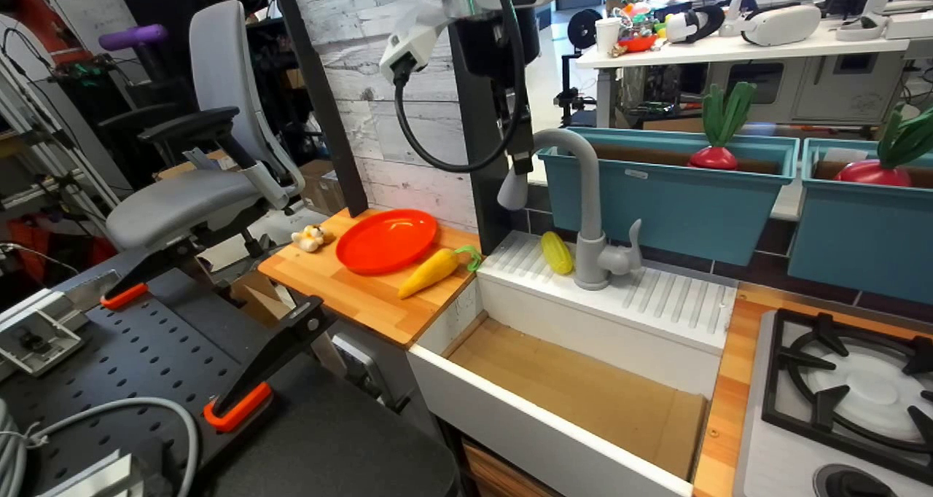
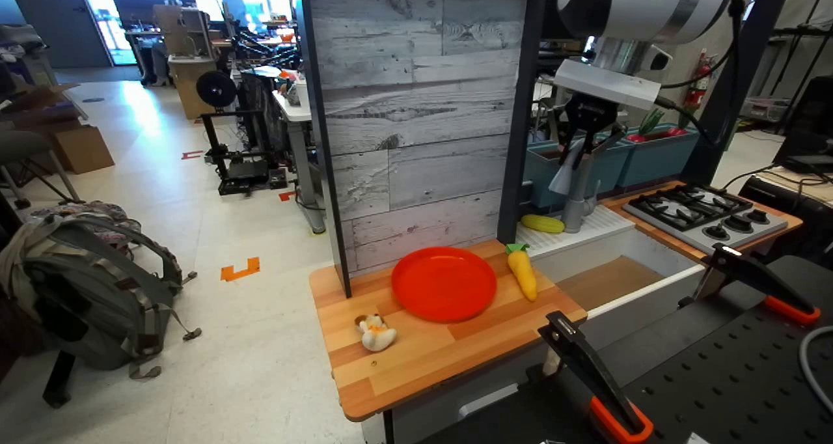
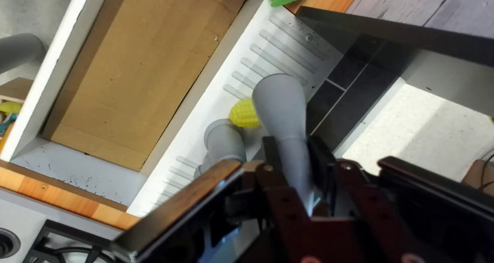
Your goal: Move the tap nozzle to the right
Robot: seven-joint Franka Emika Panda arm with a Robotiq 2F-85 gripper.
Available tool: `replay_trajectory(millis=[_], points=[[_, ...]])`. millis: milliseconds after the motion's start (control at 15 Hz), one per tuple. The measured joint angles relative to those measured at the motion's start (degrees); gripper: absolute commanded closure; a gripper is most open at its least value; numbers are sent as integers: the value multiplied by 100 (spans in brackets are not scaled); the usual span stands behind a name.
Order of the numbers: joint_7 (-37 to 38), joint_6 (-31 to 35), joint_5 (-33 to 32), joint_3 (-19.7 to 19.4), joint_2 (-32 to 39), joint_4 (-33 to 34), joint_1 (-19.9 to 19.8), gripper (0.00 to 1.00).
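The tap nozzle (image 1: 590, 176) is a grey arched spout rising from a base on the white ridged ledge behind the sink (image 1: 550, 431). Its flared end (image 2: 561, 180) points down and, in an exterior view, hangs left of the base, beside the black post. My gripper (image 1: 520, 154) is at the spout's downward end. In the wrist view the two fingers (image 3: 292, 143) sit on both sides of the tube, against it, with the flared end (image 3: 279, 101) sticking out beyond them. The gripper is shut on the nozzle. Part of the arch is hidden behind the gripper.
A yellow corn (image 1: 557, 253) lies on the ledge beside the tap base. The short lever handle (image 1: 633, 249) is at the base's other side. A black post (image 1: 485, 140), teal planters (image 1: 670, 205) and a stove (image 1: 860, 395) are near. A red plate (image 2: 444, 284) and yellow carrot (image 2: 522, 275) lie on the wooden counter.
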Motion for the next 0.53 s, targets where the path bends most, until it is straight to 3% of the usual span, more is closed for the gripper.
replay_trajectory(millis=[533], points=[[-1944, 391, 348, 771, -262, -533, -958, 94]])
